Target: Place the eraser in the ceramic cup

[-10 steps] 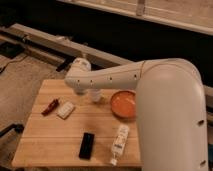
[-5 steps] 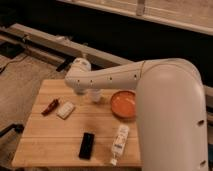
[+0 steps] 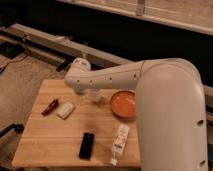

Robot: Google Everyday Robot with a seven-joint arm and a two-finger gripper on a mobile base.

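Camera view — nothing done yet. The eraser (image 3: 87, 145) lies flat near the table's (image 3: 47, 142) near edge, well apart from the ceramic cup (image 3: 95, 95) farther back. The gripper (image 3: 80, 90) hangs wide and empty just left of the cup — pickup and drop are both left.

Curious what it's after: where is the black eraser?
In the camera view the eraser lies near the table's front edge, left of the white tube; the gripper hangs farther back, by the cup.
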